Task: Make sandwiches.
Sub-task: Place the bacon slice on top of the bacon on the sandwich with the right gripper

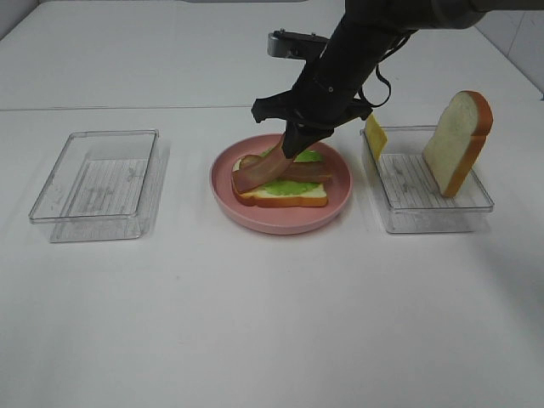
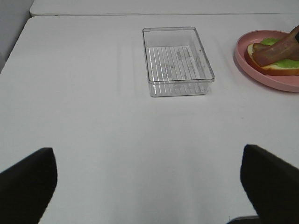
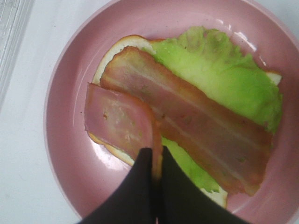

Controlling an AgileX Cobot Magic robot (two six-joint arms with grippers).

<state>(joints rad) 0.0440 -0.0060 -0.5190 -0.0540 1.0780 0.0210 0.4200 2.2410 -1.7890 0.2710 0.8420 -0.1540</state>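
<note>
Left tray near pink plate. I see the sandwich on the plate, lettuce and bacon on top. My right gripper pinches a second bacon strip draped onto it. In the right tray: standing bread slice, cheese. My left gripper is wide open.

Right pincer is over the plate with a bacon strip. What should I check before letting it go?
1. Right pincer shut on the held bacon strip: ok.
2. Free end of the held bacon strip over the bottom bread on the pink plate: ok.
3. First bacon strip flat on the lettuce: ok.
4. Held bacon strip resting fully on the stack: cannot tell.
5. Top bread slice and cheese in the right tray: ok.
6. Left pincer open, away from the plate: ok.
</note>
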